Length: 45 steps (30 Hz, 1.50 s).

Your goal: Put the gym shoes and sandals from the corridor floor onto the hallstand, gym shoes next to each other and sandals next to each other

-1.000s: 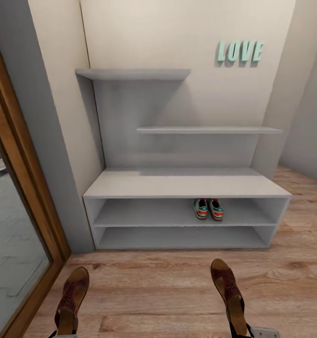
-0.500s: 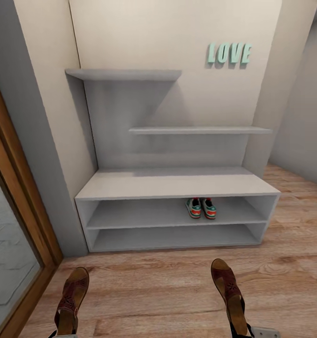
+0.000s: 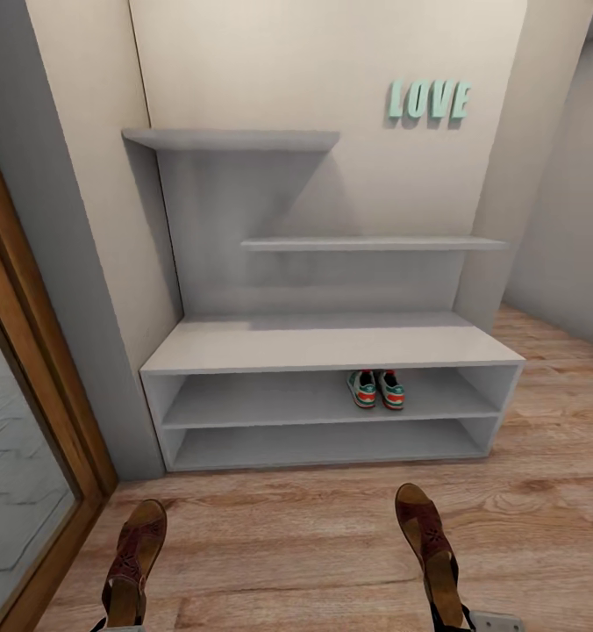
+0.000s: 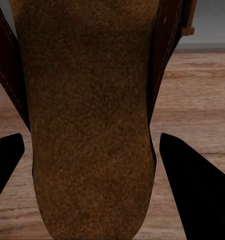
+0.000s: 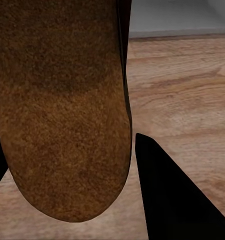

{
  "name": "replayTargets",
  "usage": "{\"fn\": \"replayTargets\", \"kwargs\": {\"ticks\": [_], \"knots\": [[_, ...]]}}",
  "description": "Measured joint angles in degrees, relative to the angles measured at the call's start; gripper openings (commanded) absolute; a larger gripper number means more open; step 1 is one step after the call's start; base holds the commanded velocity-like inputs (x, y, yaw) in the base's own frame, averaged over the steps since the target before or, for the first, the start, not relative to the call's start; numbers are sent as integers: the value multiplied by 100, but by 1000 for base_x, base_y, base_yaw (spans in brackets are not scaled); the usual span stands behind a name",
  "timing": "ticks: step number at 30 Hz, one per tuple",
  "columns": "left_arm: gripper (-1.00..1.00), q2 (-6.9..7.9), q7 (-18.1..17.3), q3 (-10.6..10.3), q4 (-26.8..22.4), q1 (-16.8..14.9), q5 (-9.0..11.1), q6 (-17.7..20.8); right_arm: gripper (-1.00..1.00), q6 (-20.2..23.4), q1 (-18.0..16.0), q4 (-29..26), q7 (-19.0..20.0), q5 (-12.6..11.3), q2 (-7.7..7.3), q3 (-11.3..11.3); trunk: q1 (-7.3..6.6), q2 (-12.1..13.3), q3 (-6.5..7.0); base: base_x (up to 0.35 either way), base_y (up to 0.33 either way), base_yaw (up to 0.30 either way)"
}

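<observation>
The wide light-grey hallstand with its long bench top [image 3: 332,344] stands against the far wall, straight ahead, and the pair of white trainers with green stripes and red heels [image 3: 376,389] already sits side by side on its upper low shelf, right of centre. What remains is the dark brown leather sandals with tan footbeds: one is held out low on the left [image 3: 132,562] and the other on the right [image 3: 430,551], toes pointing toward the rack, both above the light brown wood-plank floor [image 3: 296,544]. In the left wrist view the left gripper [image 4: 90,167] has its dark fingers [image 4: 192,185] on either side of the sandal's footbed, and the right gripper [image 5: 65,172] looks the same in the right wrist view, a finger [image 5: 167,195] flanking the sole on each side. Each seems to be clamped on its sandal (the contact itself is hidden behind the soles, so this is a judgement from how the shoes hang clear of the floor). I take the step in hand to be carrying the sandals up to the rack. The next move calls for closing the gap, then lowering both arms to slide the sandals onto a shelf or the bench top, set next to each other and not crowding the trainers. The turquoise LOVE lettering [image 3: 428,99] hangs high on the wall, well out of the way.
</observation>
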Motion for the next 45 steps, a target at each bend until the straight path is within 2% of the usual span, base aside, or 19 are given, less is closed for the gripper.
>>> {"fn": "replayTargets", "kwargs": {"ticks": [5, 9, 14, 17, 21, 23, 26, 29, 32, 36, 39, 45], "knots": [[-100, 0, 0, 14, 6, 0, 0, 22, -100, 0, 0, 1, -11, -1, 3, -4, 0, 0, 0, 0, 0, 0], [-100, -84, 26, -17, 0, -100, -20, 226, -100, 9, 0, 22, -26, -12, -24, -33, 0, 0, 0, 0, 0, 0], [-100, -221, 111, -44, -3, -543, -36, 930, -100, 16, 0, 11, -28, -16, -106, -44, 0, 0, 1, 0, 0, 0], [-100, -257, 174, -70, 1, -971, -83, 1646, -100, 18, 0, -1, -32, -15, -148, -45, 0, 0, 1, 0, 0, 0], [-100, -302, 197, -68, -4, -1436, -138, 2295, -100, 18, 0, -16, -36, -21, -168, -56, 0, 0, 1, 0, 0, 0], [-100, -356, 207, -79, -5, -1680, -172, 2608, -100, 23, 0, -22, -50, -27, -170, -126, 0, 0, 1, 0, 0, 0], [-100, -431, 224, -150, -8, -1975, -237, 2975, -100, 27, 0, -36, -119, -36, -174, -366, 0, 0, 1, 0, 0, 0], [-100, -492, 317, -329, 5, -2345, -347, 3411, -100, 44, 1, -129, -181, -51, -177, -757, 0, 0, 1, 0, 0, 0], [-100, -525, 523, -446, 10, -2636, -404, 3805, -100, 58, 1, -228, -194, -35, -174, -982, 0, 0, 2, 0, 0, 0], [-100, -572, 887, -530, 5, -3027, -413, 4363, -100, 67, 1, -280, -200, -11, -170, -1091, 0, 0, 1, 0, 0, 0], [-100, -586, 973, -548, 5, -3225, -415, 4618, -100, 66, 1, -303, -197, -13, -164, -1128, 0, 0, 1, 0, 0, 0], [-100, -587, 1022, -580, -106, -3384, -431, 4818, -100, 66, 1, -311, -180, -20, -139, -1120, 0, 0, 0, 0, 0, 0]]}}
